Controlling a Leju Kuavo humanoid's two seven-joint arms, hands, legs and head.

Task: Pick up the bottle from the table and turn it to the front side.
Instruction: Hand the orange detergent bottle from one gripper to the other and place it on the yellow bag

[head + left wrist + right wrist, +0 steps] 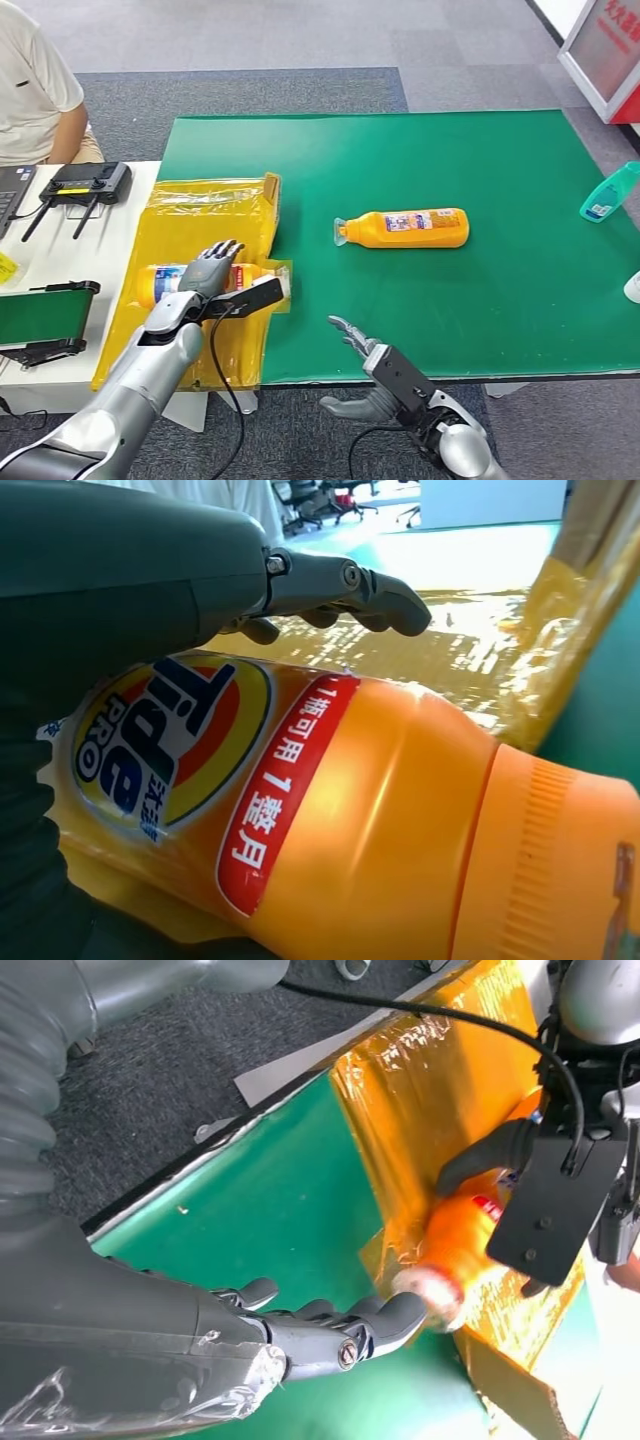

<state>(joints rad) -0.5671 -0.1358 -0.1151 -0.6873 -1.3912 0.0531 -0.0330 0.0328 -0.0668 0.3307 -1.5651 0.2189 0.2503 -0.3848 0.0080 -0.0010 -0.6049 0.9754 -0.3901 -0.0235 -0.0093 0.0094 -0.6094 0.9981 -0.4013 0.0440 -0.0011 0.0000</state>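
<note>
1. Lying on its side on a yellow sheet (204,205) at about 8 o'clock on the green surface (490,300) is an orange Tide bottle (162,281), cap toward 3 o'clock.
2. The left hand (207,268) is over this bottle, fingers (362,590) stretched across its upper side; whether they truly grip it I cannot tell, since the left wrist view shows them extended above the label rather than wrapped round.
3. The left wrist view shows the bottle's label (162,735) and its ribbed orange cap (558,860) close up.
4. The right hand (362,350) sits at 6 o'clock by the near edge of the surface, fingers spread and holding nothing.
5. The right wrist view has its fingers (340,1325) pointing toward the cap end of the bottle (453,1250), near it but apart.
6. A second orange bottle (407,228) lies on its side near the centre of the surface, clear cap toward 9 o'clock.
7. A teal bottle (610,192) lies at 3 o'clock by the edge.
8. On a white side table at 9 o'clock rest a black router (84,183) and a small green-topped conveyor (41,318).
9. A person (34,85) sits at 10 o'clock.
</note>
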